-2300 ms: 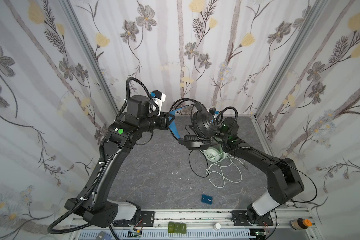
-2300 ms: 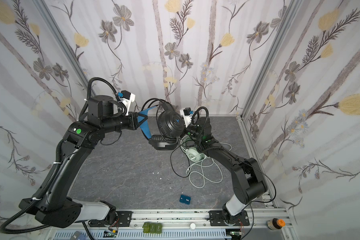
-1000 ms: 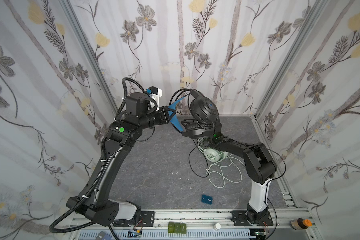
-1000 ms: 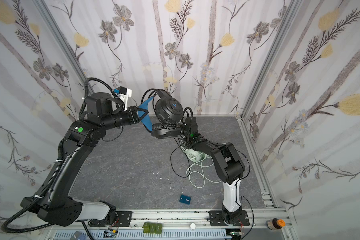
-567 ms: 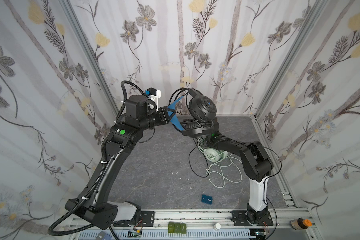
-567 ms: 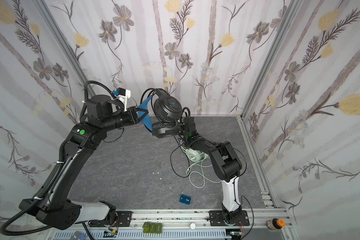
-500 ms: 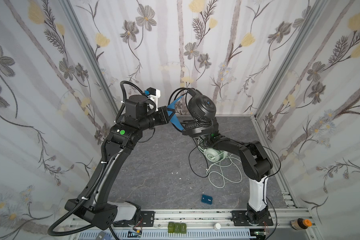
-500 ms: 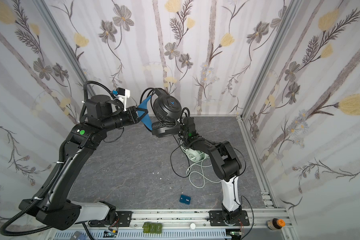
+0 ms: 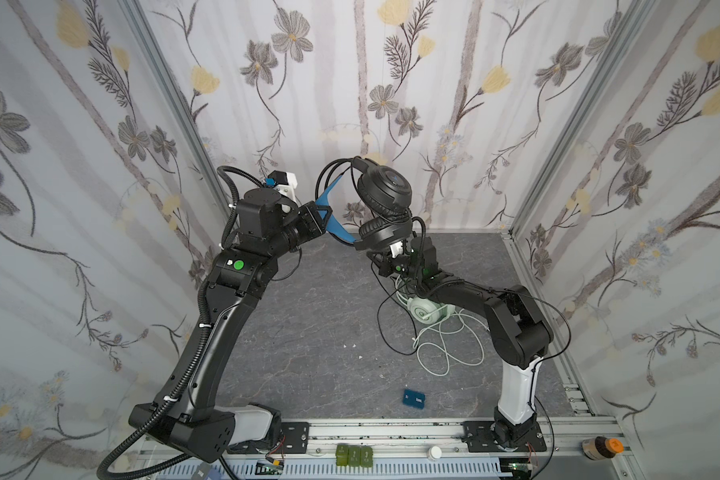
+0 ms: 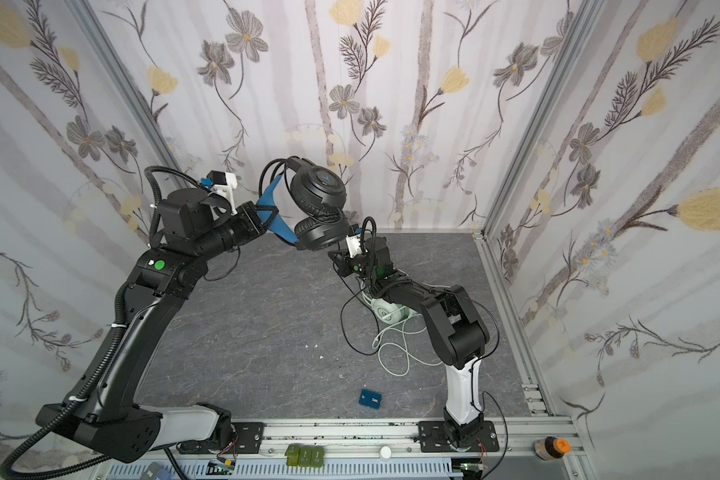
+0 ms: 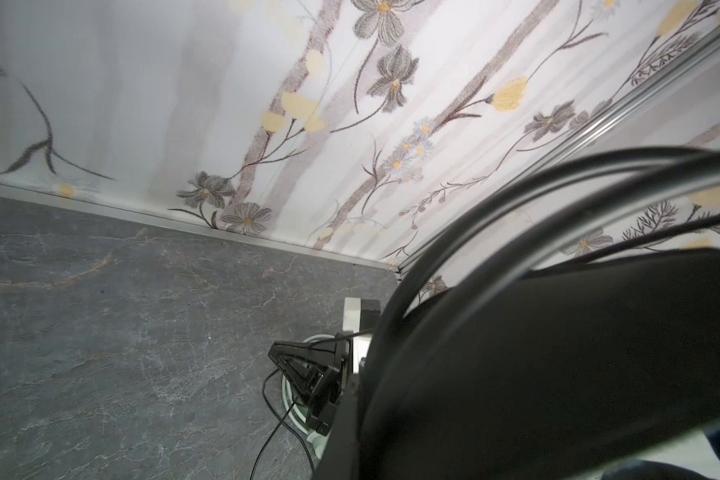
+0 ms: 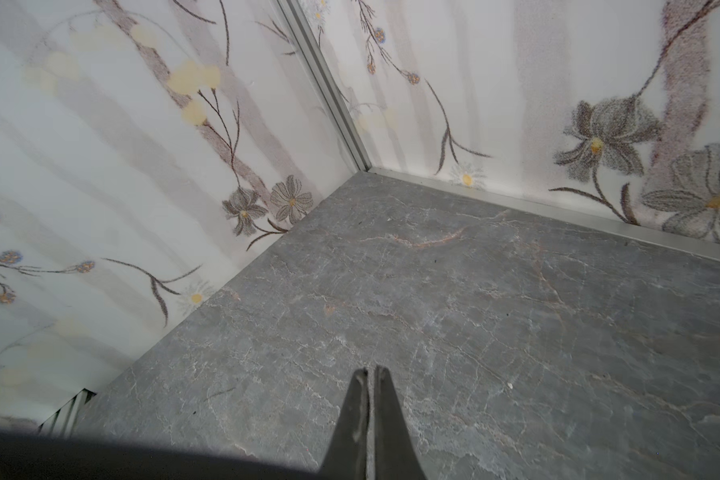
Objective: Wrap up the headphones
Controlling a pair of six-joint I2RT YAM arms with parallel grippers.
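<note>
The black headphones (image 9: 385, 195) are hanging in the air above the back edge of the table (image 9: 308, 332), near its middle, with one ear cup above the other. The left gripper (image 9: 320, 214) is clamping the blue headband (image 9: 337, 227) and carrying the whole headset. The black cable (image 9: 381, 332) is trailing down from the headset and lying slack on the table.

The right gripper (image 12: 371, 374) is sitting just below the lower ear cup with its fingers pressed together. In the right wrist view nothing is showing between them, so whether they are pinching the cable cannot be told.

Handling, as judged: the headset is looking light, with a stiff frame, soft ear cushions and a flexible band, so it is likely to swing about the band grip. The cable is thin and limp and is likely to slip. The best hold is on the cable close to the ear cup, not on the cushions.

The green-white headphones (image 9: 422, 309) are lying on the table toward its right edge, under the right arm, with the pale cable (image 9: 435, 372) spread in loose loops beside them. A small blue box (image 9: 413, 399) is lying near the front edge.
</note>
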